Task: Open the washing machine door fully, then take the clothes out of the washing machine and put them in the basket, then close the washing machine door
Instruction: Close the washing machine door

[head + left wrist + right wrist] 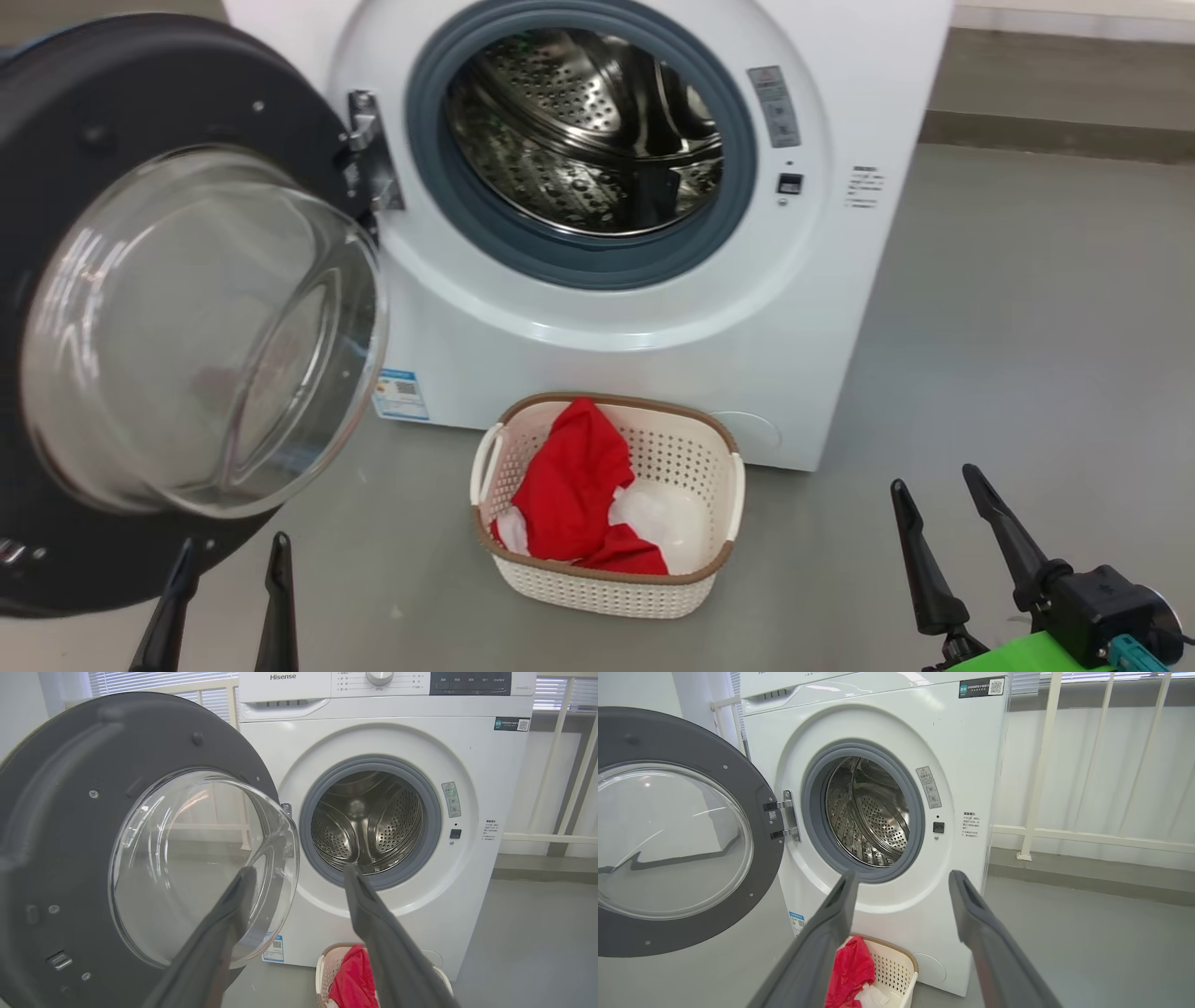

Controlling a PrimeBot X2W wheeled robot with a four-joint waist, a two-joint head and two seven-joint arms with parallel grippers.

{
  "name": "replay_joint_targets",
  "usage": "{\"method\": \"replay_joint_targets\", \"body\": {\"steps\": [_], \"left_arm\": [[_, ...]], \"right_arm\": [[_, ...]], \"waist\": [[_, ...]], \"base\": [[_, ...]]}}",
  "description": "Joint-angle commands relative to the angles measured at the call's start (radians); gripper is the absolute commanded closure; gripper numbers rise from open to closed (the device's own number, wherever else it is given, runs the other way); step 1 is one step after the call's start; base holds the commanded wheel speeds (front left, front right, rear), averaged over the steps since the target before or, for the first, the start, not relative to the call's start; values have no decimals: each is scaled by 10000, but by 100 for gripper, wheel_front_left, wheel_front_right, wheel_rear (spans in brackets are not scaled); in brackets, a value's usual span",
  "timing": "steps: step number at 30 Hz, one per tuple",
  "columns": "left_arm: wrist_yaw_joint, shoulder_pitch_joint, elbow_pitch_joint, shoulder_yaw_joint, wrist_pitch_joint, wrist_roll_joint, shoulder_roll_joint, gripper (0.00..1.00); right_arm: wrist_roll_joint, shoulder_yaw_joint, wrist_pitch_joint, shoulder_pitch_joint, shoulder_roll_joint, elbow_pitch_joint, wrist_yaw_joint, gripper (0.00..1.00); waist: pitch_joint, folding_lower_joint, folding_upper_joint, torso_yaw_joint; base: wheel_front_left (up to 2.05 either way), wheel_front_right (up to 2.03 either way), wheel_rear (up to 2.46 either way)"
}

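The white washing machine (653, 336) stands ahead with its steel drum (583, 131) bare inside. Its round door (177, 317), black-rimmed with a clear glass bowl, hangs swung wide open to the left. On the floor in front sits the cream basket (607, 588) holding the red and white clothes (574, 485). My left gripper (231, 555) is open at the lower left, just below the door's rim. Open as well, my right gripper (934, 481) hangs at the lower right, apart from the basket. In the wrist views the door (60, 858) (691, 826), the drum (369, 821) (868, 812) and the clothes (352, 980) (850, 970) show past the open fingers.
Grey floor (1008, 355) spreads to the right of the machine. Behind it runs a wall with a white railing (1036, 765). The open door fills the space at my left.
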Motion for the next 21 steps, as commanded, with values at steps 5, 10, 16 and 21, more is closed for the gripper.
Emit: {"method": "replay_joint_targets", "body": {"steps": [5, 10, 16, 21], "left_arm": [[135, -229, -388, 393, 60, 24, 222, 0], [186, -230, -461, 343, 128, 40, 253, 0], [278, -214, -486, 316, 193, 38, 264, 0], [340, -182, -575, 304, 231, 23, 279, 0]], "right_arm": [[81, 548, -63, -432, -125, -326, 62, 0], [104, 721, -63, -489, -125, -354, 62, 0], [100, 803, -63, -503, -125, -435, 62, 0], [199, 981, -63, -541, -125, -539, 62, 0]], "waist": [[-24, 0, 0, 946], [-15, 0, 0, 1464], [-15, 0, 0, 2119], [89, 0, 0, 2621]], "base": [[0, 0, 0], [0, 0, 0], [0, 0, 0], [0, 0, 0]]}}
